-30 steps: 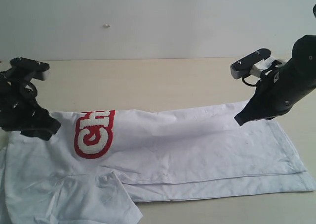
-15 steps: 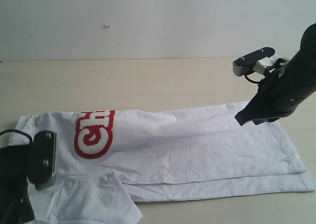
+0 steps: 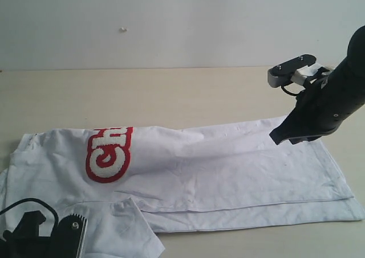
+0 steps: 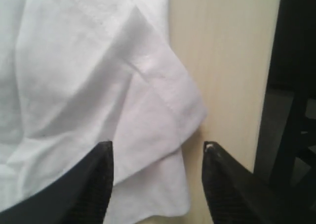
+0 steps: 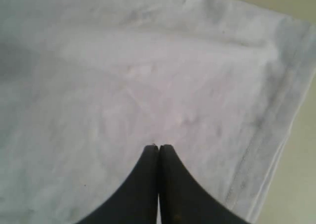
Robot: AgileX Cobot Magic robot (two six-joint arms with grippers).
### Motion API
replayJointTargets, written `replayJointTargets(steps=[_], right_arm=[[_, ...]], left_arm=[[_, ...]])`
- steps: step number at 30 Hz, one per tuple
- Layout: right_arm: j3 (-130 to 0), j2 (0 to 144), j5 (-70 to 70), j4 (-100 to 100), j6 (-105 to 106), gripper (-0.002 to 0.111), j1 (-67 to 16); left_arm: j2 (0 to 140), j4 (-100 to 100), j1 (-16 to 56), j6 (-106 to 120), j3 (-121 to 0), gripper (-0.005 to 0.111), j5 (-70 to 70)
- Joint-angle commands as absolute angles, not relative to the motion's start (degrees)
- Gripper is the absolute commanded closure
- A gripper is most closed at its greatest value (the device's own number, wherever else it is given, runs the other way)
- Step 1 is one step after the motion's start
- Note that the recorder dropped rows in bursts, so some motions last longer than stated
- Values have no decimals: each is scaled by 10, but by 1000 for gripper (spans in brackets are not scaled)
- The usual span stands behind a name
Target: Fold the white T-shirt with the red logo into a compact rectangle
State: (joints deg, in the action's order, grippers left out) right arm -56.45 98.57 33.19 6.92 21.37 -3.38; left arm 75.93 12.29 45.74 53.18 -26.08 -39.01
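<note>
White T-shirt (image 3: pixel 228 167), red logo (image 3: pixel 108 155) with white letters, beige table (image 3: pixel 171 98)

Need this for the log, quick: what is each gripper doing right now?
Left gripper: open, empty, at the edge of the shirt.
Right gripper: shut, over the shirt, no cloth seen pinched.

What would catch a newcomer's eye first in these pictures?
The red logo at left stands out on the white T-shirt, which lies long and half folded across the table. The dark right tool, shut, is at the shirt's far right edge; the left tool hangs open over a sleeve at near left.
</note>
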Motion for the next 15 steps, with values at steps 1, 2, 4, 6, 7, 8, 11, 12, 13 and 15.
replayJointTargets(steps=[1,2,4,6,7,8,11,12,13,15], right_arm=[[-564,979,332,73,218,108,-30],[-564,979,332,73,218,108,-30],[-564,979,332,73,218,108,-30],[-564,979,332,75,218,108,-30],[-564,979,332,75,218,108,-30],[-564,979,332,75,218,108,-30],[-564,979,332,75,218,108,-30],[-564,979,332,75,218,108,-30],[-564,979,332,75,218,108,-30],[-564,979,332,75,218,108,-30]], left_arm=[[755,132,479,533,-244,54,-386],[755,134,484,533,-244,54,-386],[755,133,498,535,-242,54,-364],[755,131,502,535,-236,54,-332],[757,131,502,535,-235,54,-328],[758,131,502,535,-235,54,-328],[774,131,502,535,-235,54,-327],[781,131,502,535,-235,54,-324],[788,130,502,535,-235,54,-323],[803,130,502,535,-235,54,-320]])
